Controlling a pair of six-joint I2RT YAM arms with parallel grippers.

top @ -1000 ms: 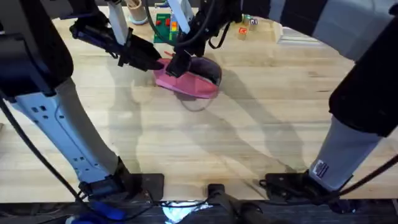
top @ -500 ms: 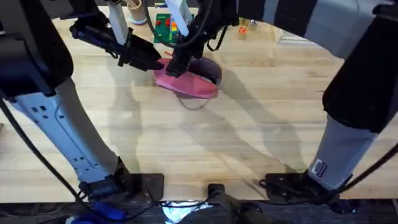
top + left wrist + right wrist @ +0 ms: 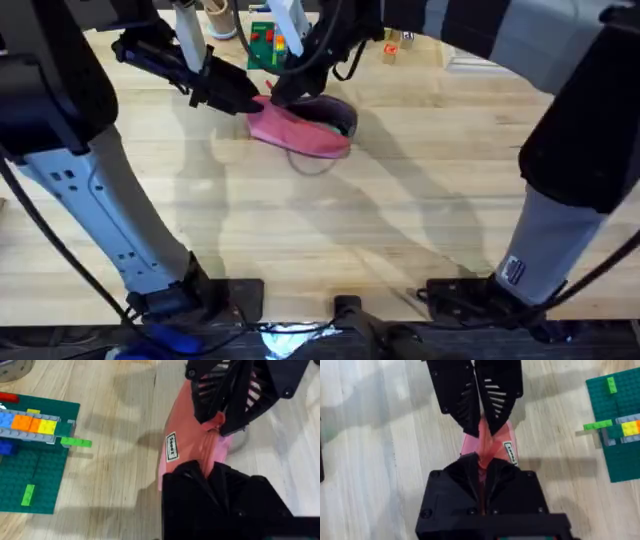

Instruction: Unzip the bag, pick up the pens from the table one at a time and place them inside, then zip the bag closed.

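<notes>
Pink cloth — the bag — lies on the light wooden tabletop, far from the arm bases and a little left of the middle. Its dark inside shows at the end pointing right. Both arms reach over to its left end.

The left gripper comes in from the left, and its black fingers are pinched together on the pink cloth at that end. The right gripper comes down from above, right next to the left one. Its fingers are squeezed tight on the same end of the bag, on the red zipper pull. The two grippers face each other, tip to tip, with the bag's end bunched up between them.

A small white label sits on the side of the bag. A green brick plate with bright little bricks on it lies on the tabletop near the bag — not touching it.
</notes>
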